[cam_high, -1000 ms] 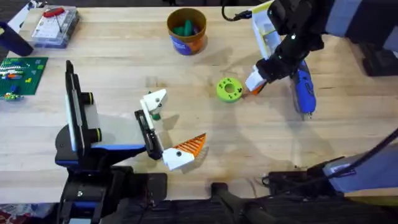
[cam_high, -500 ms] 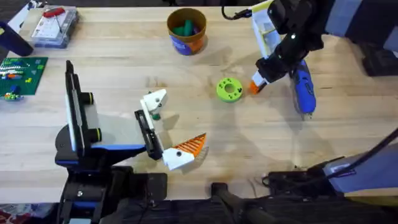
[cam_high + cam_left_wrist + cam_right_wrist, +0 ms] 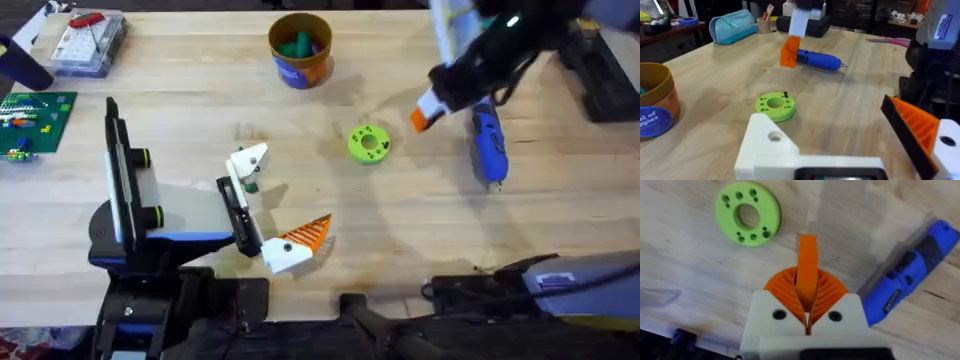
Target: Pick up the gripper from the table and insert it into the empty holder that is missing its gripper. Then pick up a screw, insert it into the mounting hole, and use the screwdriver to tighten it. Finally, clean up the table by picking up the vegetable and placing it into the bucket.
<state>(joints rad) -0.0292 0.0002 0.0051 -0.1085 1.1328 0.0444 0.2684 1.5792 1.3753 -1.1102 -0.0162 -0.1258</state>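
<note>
My right gripper [image 3: 428, 108] hangs above the table, right of the screw holder, its orange ribbed pads [image 3: 782, 287] shut on the gripper, of which a narrow orange edge [image 3: 807, 255] sticks out. The screw holder, a lime-green disc with a centre hole, lies mid-table [image 3: 748, 218]. The white holder [image 3: 247, 160], with the dark green vegetable on the table beneath it, sits on a black bar at my left gripper [image 3: 290, 190], opposite the mounted orange finger [image 3: 305, 235]; the two stand wide apart with nothing between them. The bucket [image 3: 300, 50] stands at the back. The blue screwdriver [image 3: 488, 145] lies under my right arm.
A clear box [image 3: 88, 40] with a red-handled tool sits at the back left, with a green circuit board [image 3: 35, 120] at the left edge. Something green lies inside the bucket. A small dark screw [image 3: 785, 94] stands on the screw holder. Dark equipment borders the right side.
My right gripper has risen from beside the screw holder and moved right and farther back, carrying the orange part. The left arm and everything on the table have stayed still.
</note>
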